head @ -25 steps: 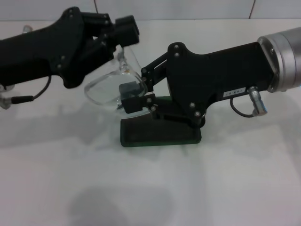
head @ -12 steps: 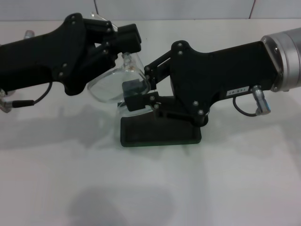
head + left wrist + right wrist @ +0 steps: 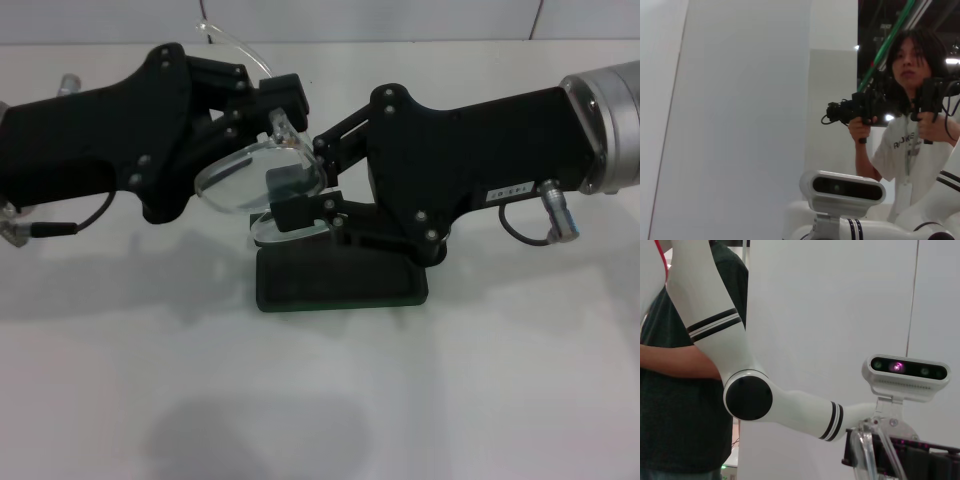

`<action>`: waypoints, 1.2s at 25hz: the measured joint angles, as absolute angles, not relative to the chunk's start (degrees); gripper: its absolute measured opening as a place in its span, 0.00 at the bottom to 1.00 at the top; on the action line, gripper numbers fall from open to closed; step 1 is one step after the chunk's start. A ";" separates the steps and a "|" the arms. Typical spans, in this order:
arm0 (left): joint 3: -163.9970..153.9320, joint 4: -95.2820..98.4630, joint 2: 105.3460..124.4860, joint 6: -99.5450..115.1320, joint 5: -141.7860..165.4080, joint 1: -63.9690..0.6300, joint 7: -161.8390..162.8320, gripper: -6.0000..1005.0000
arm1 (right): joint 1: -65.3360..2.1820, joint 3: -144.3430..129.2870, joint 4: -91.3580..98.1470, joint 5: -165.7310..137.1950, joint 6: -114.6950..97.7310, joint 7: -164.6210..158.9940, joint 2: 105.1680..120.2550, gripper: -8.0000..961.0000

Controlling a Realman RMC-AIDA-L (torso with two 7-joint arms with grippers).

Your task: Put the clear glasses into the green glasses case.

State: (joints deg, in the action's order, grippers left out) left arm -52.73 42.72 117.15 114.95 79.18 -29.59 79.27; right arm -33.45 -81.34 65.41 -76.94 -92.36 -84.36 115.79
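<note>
The clear glasses (image 3: 235,180) hang in the air between my two grippers, above the table, with one thin arm curving up behind the left gripper. My left gripper (image 3: 278,115) comes in from the left and is shut on their top edge near the hinge. From the right, my right gripper (image 3: 288,200) is shut on the lens, one pad showing through the clear plastic. The green glasses case (image 3: 340,285) lies flat on the table just below the right gripper, which hides its back part. In the right wrist view a clear piece of the glasses (image 3: 863,450) shows close up.
The white table (image 3: 450,400) stretches wide in front of the case. A wall runs along the table's far edge. The left wrist view faces away from the table, at my right wrist camera (image 3: 842,187) and a person (image 3: 910,100) holding controllers.
My left gripper has moved right and down, closer to the right gripper. The glasses have shifted right and tilted with it, one arm now sticking up. The right gripper has barely moved.
</note>
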 joint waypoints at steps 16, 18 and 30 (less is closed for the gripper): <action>-52.62 42.64 117.42 114.98 78.52 -29.28 77.92 0.07 | -32.88 -80.49 65.28 -76.29 -93.32 -84.20 115.84 0.13; -51.22 42.59 117.54 114.90 77.71 -28.88 77.59 0.07 | -32.77 -80.48 65.29 -76.21 -93.64 -84.20 115.83 0.13; -39.40 36.20 116.05 113.99 77.60 -26.85 77.52 0.06 | -29.29 -78.62 67.34 -72.67 -99.70 -80.10 115.86 0.13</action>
State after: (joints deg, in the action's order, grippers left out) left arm -39.40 36.20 116.05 113.99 77.60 -26.85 77.52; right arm -29.29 -78.62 67.34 -72.67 -99.70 -80.11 115.86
